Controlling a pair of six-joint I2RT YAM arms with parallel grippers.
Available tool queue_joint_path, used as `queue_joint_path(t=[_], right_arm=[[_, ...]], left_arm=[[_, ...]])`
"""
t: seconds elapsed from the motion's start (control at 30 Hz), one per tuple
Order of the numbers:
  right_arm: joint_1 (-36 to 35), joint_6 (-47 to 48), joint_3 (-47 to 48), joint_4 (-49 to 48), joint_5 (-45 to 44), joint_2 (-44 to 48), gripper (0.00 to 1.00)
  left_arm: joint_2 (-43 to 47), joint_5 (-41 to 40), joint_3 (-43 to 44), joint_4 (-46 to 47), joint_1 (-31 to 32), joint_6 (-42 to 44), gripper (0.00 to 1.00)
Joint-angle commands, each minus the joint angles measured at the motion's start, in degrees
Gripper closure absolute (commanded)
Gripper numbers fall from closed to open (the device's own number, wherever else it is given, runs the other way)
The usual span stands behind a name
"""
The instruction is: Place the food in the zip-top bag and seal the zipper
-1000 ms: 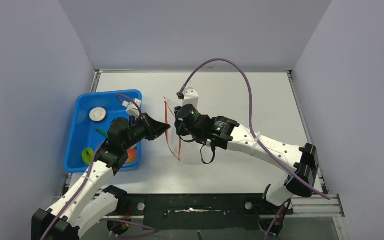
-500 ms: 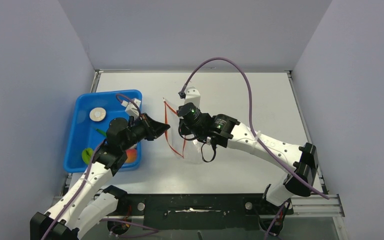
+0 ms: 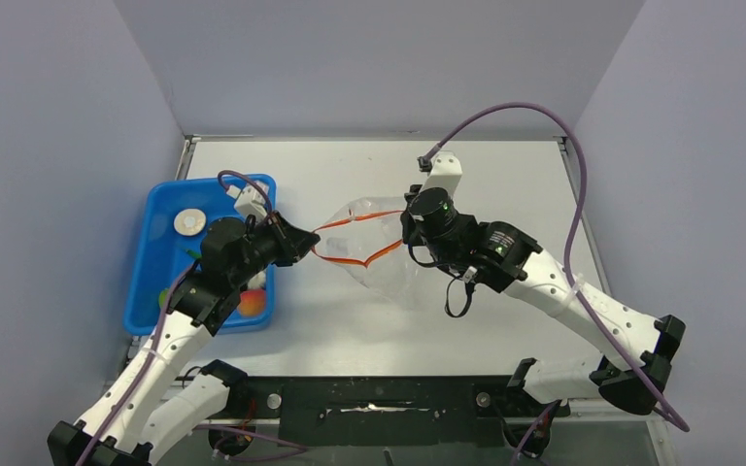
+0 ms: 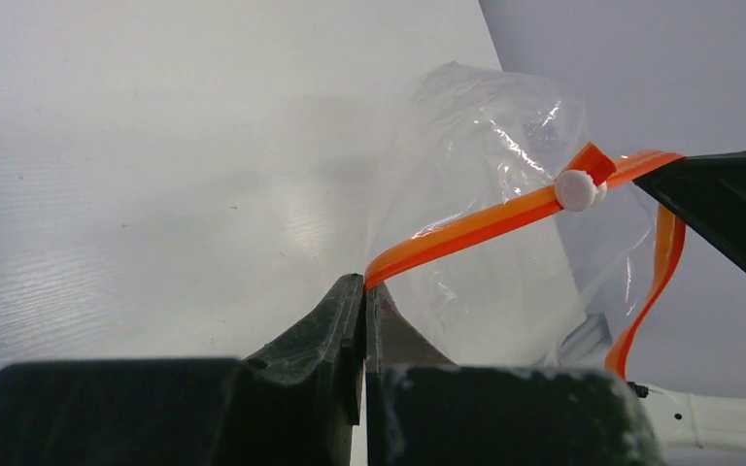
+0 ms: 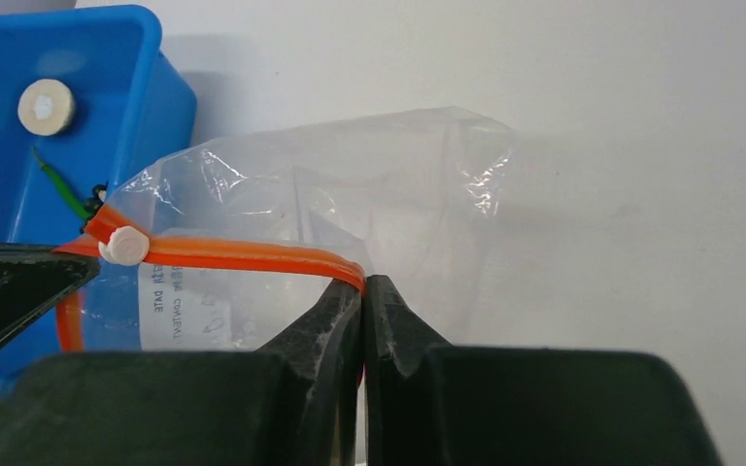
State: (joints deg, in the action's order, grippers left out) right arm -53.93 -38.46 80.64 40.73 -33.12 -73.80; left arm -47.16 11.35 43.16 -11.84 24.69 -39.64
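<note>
The clear zip-top bag (image 3: 381, 264) hangs above the table between my two grippers, its mouth pulled open. Nothing shows inside it. My left gripper (image 3: 308, 244) (image 4: 364, 282) is shut on one side of the red zipper (image 4: 476, 223), near its white slider (image 4: 576, 189). On the opposite side of the zipper (image 5: 243, 255), my right gripper (image 3: 406, 239) (image 5: 362, 283) is shut. The food lies in the blue tray (image 3: 155, 257): a pale disc (image 3: 190, 222), a thin green pod (image 5: 63, 189) and an orange-red fruit (image 3: 251, 302), partly under my left arm.
The blue tray stands at the table's left side, close behind my left gripper. Grey walls close off the table on three sides. The right arm's purple cable (image 3: 534, 109) arcs over the back right.
My right gripper has shut on the zipper and drawn it right, spreading the bag's mouth from a narrow upright slit into a wide loop. My left gripper kept its hold.
</note>
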Motion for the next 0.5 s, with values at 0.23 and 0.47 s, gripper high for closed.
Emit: queue_joint_path(t=[0.23,0.47], right_arm=[[-0.3,0.7,-4.1,-4.8,0.3,2.6,1.00],[-0.3,1.2,-4.4,-2.7,-2.9,3.8,1.00]], left_arm=[[0.2,0.7,3.6,1.4,-0.7,2.9,0.58],[0.5,-11.4,7.3,-7.1,-0.7,7.6,0.29]])
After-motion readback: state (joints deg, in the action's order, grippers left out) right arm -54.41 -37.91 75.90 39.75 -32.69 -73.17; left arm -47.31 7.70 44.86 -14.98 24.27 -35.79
